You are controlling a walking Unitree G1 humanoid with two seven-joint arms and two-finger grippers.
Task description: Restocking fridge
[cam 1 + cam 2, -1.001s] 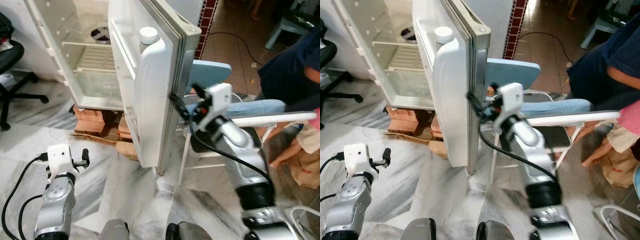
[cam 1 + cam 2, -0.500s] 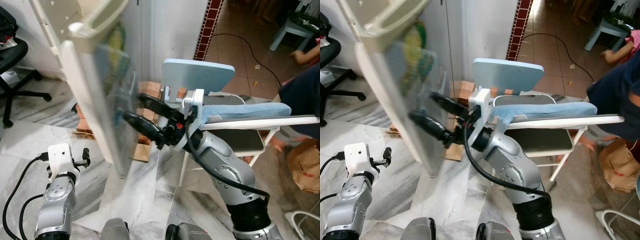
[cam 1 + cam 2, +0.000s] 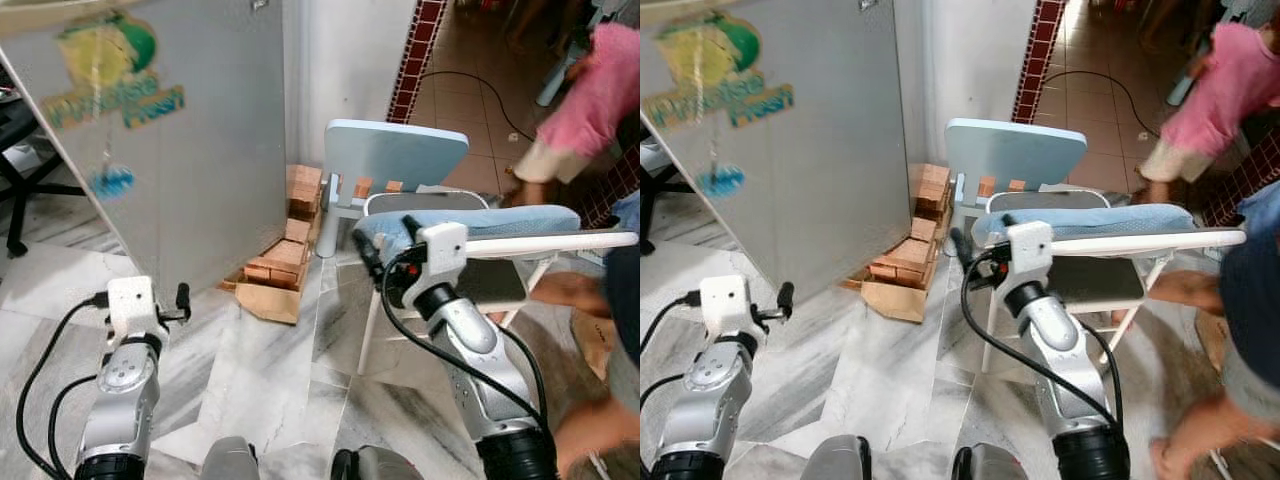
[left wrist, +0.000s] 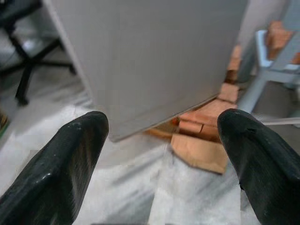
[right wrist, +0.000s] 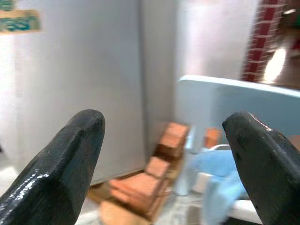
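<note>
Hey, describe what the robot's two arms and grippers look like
Both arms are silver metal with black joint rings and loose black cables looping alongside. Each wrist carries a white boxy housing. The left gripper and right gripper each have two long, glossy black fingers with rounded tips.

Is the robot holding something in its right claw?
No, the right gripper is open, with the fridge door, brick-coloured blocks, wall and chair seen between its fingers.

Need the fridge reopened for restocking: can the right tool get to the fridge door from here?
Probably yes. The right tool hangs open in front of the blue chair, and some brick-coloured blocks and cardboard lie on the floor between it and the shut fridge door; no handle is visible.
</note>
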